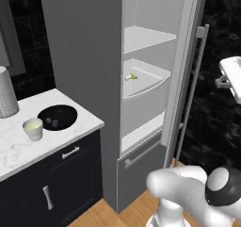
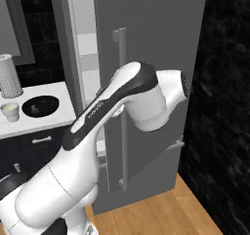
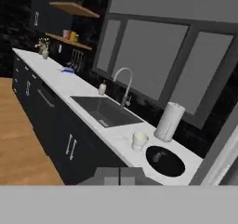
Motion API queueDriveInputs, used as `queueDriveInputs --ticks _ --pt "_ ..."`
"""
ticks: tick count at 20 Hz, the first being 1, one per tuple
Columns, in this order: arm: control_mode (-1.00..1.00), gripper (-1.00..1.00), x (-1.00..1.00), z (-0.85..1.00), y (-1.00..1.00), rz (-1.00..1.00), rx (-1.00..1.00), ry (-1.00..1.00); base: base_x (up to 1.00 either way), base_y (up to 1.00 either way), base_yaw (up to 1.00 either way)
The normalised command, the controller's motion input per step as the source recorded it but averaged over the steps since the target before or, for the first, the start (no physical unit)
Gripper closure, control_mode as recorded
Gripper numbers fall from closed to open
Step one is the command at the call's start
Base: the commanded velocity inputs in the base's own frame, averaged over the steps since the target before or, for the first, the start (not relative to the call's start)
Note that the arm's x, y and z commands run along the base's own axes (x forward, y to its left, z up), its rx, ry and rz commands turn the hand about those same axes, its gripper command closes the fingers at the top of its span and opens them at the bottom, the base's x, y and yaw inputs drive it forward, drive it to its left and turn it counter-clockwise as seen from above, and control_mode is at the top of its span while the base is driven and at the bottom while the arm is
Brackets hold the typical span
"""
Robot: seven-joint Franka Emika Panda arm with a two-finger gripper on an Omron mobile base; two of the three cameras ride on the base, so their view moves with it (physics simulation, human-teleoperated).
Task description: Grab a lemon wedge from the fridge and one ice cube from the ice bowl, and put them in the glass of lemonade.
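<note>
Left base view has the fridge (image 1: 80,56) standing open, its door (image 1: 181,80) swung out towards the arm's white end (image 1: 231,76), presumably so the shelves can be reached. The door stands between that end and the shelves. The marble counter (image 1: 19,146) runs away from the gripper (image 3: 120,175) in the hand view, under a wide grey window (image 3: 162,51), with wood floor (image 3: 18,139) alongside. Far ahead of the fingertips lies the sink (image 3: 104,110). Nearer are the perforated cylinder (image 3: 169,121) and, well beyond the tips, the ice bowl (image 3: 166,161) with the glass of lemonade (image 3: 139,141) beside it, kept close together, which should make the drop-offs short. The lemon wedge (image 1: 132,76) sits on the fridge's middle shelf, well apart from the gripper, whose jaws are closed on nothing. It must reopen before any pick.
</note>
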Motion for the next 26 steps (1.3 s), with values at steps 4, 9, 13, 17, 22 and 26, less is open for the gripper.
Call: queueDriveInputs --ticks 4,9,13,17,22,26 --pt "-1.0 1.0 -0.55 0.36 1.0 -0.04 -0.28 -0.17 0.0 0.0 0.0" --pt "-1.0 1.0 -0.14 0.2 1.0 -0.08 -0.37 -0.02 0.0 0.0 0.0" --pt "-1.0 -1.0 0.0 0.09 1.0 -0.09 -0.38 0.02 0.0 0.0 0.0" --pt "-1.0 -1.0 0.11 0.0 1.0 -0.17 -0.39 0.02 0.0 0.0 0.0" --pt "-1.0 -1.0 0.51 -0.13 0.7 -0.38 -0.4 -0.02 0.0 0.0 0.0" --pt "-1.0 -1.0 0.32 -0.01 0.16 -0.45 -0.3 -0.1 0.0 0.0 0.0"
